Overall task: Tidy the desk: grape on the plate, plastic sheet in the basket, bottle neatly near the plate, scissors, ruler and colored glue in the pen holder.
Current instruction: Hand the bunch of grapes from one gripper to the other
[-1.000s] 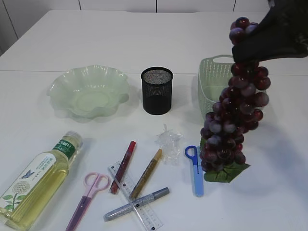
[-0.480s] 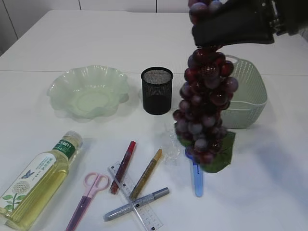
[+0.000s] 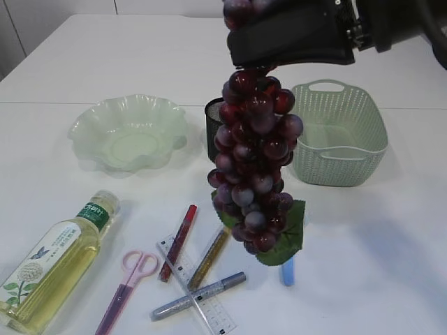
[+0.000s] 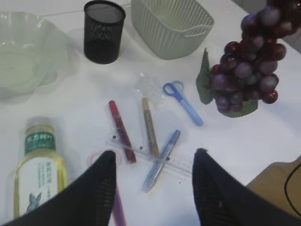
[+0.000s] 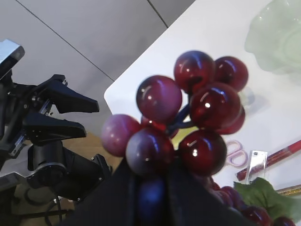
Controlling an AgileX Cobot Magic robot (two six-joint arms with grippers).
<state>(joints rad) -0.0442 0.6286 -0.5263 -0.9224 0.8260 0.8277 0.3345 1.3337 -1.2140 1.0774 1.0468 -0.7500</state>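
Note:
A bunch of dark red grapes (image 3: pixel 253 167) with a green leaf hangs in the air from my right gripper (image 3: pixel 244 49), which is shut on its top stem. It hangs in front of the black mesh pen holder (image 3: pixel 209 118). The green wavy plate (image 3: pixel 91 122) lies to the left. My left gripper (image 4: pixel 155 153) is open in the air off the table's front edge, facing the glue pens (image 4: pixel 120 129), the clear ruler (image 4: pixel 181 162) and the pink scissors (image 3: pixel 129 283). The crumpled plastic sheet (image 4: pixel 149 87) lies beside the blue scissors (image 4: pixel 183 101). The oil bottle (image 3: pixel 59 262) lies on its side at front left.
The green basket (image 3: pixel 339 150) stands right of the pen holder. Red (image 3: pixel 178 241), gold (image 3: pixel 209 258) and silver (image 3: pixel 199 296) glue pens lie crossed over the ruler. The table's edge and a wooden floor show at the lower right of the left wrist view.
My right gripper has carried the grapes leftward, from in front of the basket to in front of the pen holder. The basket now shows fully.

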